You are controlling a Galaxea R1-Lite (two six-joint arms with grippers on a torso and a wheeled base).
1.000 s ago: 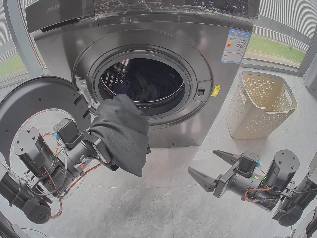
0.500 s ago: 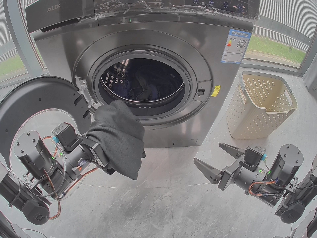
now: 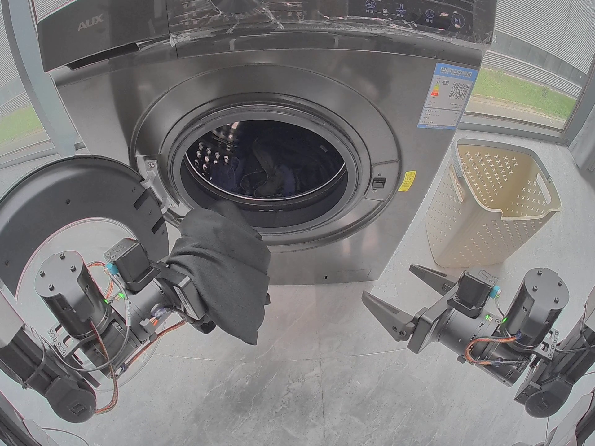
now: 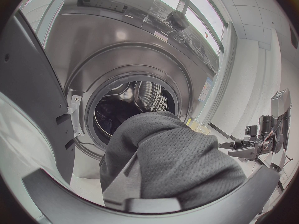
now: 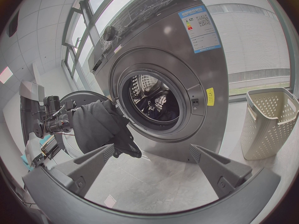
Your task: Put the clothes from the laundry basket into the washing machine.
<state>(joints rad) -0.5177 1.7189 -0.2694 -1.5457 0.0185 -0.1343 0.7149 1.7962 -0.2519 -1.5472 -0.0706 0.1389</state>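
Note:
A dark grey garment [image 3: 226, 267] hangs over my left gripper [image 3: 214, 286], which is shut on it just below and in front of the lower left rim of the washing machine's round opening [image 3: 263, 165]. The cloth hides most of the fingers; in the left wrist view one finger [image 4: 124, 178] shows under the garment [image 4: 174, 159]. Dark clothes [image 3: 269, 168] lie inside the drum. My right gripper [image 3: 389, 285] hangs open above the floor, right of the opening, with nothing between its fingers. The cream laundry basket [image 3: 496, 205] stands on the floor right of the machine.
The machine's round door [image 3: 68, 205] stands swung open at the left, close beside my left arm. Grey floor [image 3: 310, 367] lies open between the two arms. Windows run behind the machine and the basket.
My left gripper has drawn the garment slightly down and back from the opening's rim. The right gripper has drifted a little right. The head camera has shifted, so the machine sits lower in view.

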